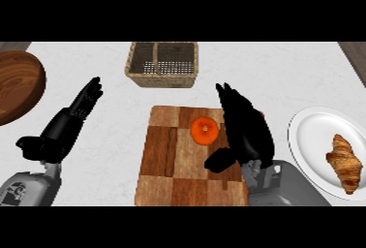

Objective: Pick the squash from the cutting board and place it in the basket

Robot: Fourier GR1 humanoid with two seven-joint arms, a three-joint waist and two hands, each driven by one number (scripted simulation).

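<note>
The round orange squash [205, 131] sat on the brown wooden cutting board [172, 164], with the right hand [247, 131] spread just beside it. The left hand [68, 123] rested open, left of the board. The woven wicker basket [163, 80] stood farther back.

Left hand [70, 122] open, resting; right hand [245, 127] open, fingers straight, thumb out.

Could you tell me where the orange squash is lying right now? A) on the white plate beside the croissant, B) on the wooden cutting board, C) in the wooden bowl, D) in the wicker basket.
B: the squash lies on the cutting board, just left of the open right hand, while the basket holds nothing visible.
</note>
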